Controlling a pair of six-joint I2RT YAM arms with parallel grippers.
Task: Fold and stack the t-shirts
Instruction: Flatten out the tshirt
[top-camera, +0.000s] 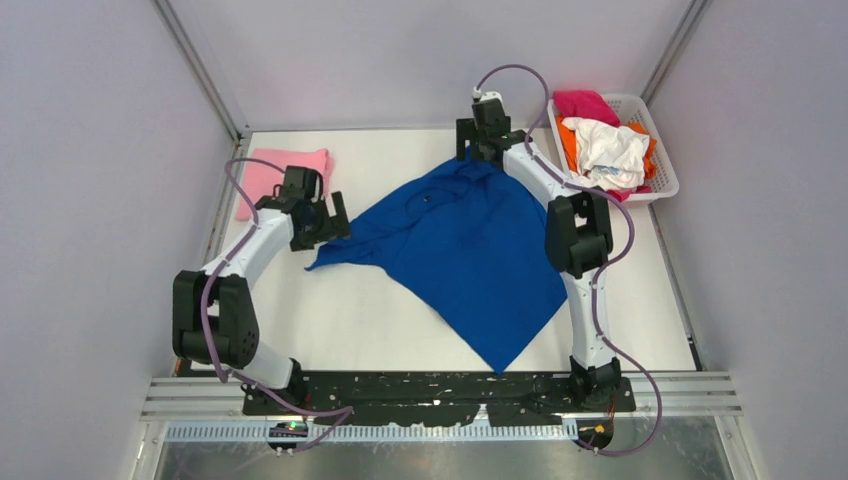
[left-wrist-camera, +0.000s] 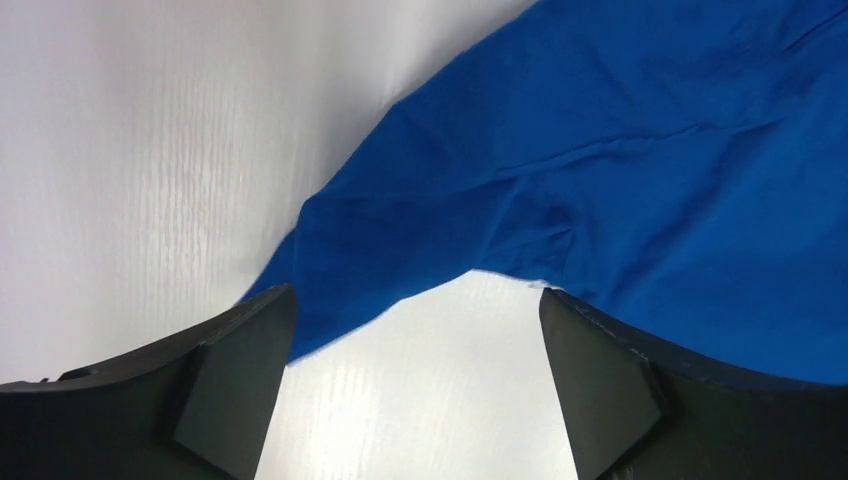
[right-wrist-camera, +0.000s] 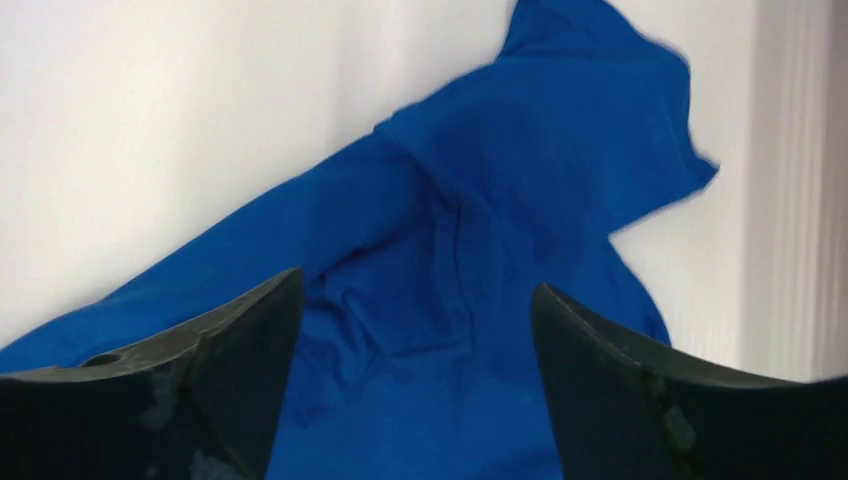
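A royal-blue t-shirt (top-camera: 470, 255) lies spread on the white table, one corner pointing toward the near edge. My left gripper (top-camera: 335, 222) hovers open at the shirt's left tip; in the left wrist view the blue t-shirt (left-wrist-camera: 620, 170) lies just beyond the left gripper (left-wrist-camera: 415, 330), whose jaws hold nothing. My right gripper (top-camera: 478, 155) stands open over the shirt's far corner; the right wrist view shows crumpled blue t-shirt (right-wrist-camera: 480, 250) below the right gripper (right-wrist-camera: 415, 310), which grips nothing. A folded light-pink t-shirt (top-camera: 285, 172) lies at the back left.
A white slatted basket (top-camera: 660, 180) at the back right holds white (top-camera: 608, 150), orange (top-camera: 567, 148) and magenta (top-camera: 585, 104) t-shirts. Grey walls enclose the table on three sides. The arm bases sit on a black rail (top-camera: 430, 395) at the near edge.
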